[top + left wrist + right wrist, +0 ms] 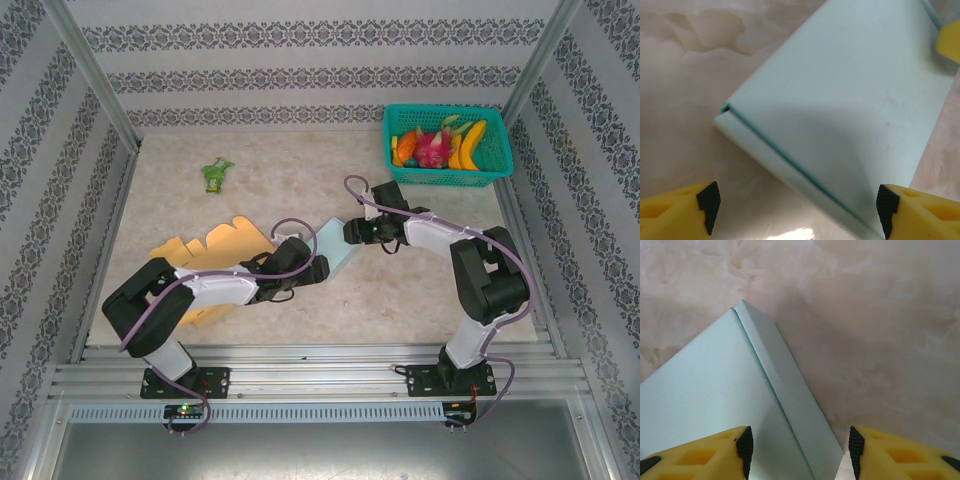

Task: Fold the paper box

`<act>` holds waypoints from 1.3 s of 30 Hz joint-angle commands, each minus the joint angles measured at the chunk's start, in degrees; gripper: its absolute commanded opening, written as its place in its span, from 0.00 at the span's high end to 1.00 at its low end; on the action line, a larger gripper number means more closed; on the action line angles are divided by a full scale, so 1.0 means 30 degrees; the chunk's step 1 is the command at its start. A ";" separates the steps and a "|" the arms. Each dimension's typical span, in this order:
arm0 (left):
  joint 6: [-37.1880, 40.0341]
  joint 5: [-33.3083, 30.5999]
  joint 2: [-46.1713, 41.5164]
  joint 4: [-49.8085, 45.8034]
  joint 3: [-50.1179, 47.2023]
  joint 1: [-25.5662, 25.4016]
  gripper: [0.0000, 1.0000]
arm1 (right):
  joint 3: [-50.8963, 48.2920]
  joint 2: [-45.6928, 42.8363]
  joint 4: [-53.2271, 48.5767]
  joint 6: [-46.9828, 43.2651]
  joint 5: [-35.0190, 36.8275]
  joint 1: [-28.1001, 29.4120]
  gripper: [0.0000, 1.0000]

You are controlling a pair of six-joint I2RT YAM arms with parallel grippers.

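While my left end effector [797, 202] and right end effector [800, 445] sit released, the mint paper box [850, 100] lies folded, closed.

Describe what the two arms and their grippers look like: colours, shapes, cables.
Both the left arm and right arm have white link shells between bulky black joints. A thin purplish cable loops loosely along each. The left gripper and right gripper have chunky yellow fingers with hollow recesses, tipped with black pads.
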 commanded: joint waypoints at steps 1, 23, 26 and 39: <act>-0.0452 -0.0300 0.0934 0.1237 0.0949 -0.0156 0.17 | 0.0675 0.0772 -0.0399 -0.0433 -0.0686 0.0187 0.47; 0.4408 0.1611 0.8353 -0.2256 1.3209 0.0752 0.20 | -0.1532 -0.1985 0.2884 0.3694 -0.0349 -0.3107 0.55; 0.5036 0.1580 0.9847 -0.2838 1.5351 0.0752 0.21 | -0.1690 -0.2077 0.3274 0.3487 0.0091 -0.3451 0.54; 0.5792 0.1698 1.4048 -0.5776 2.2034 0.0752 0.20 | -0.1016 -0.1356 0.3279 0.3284 0.1343 -0.4602 0.54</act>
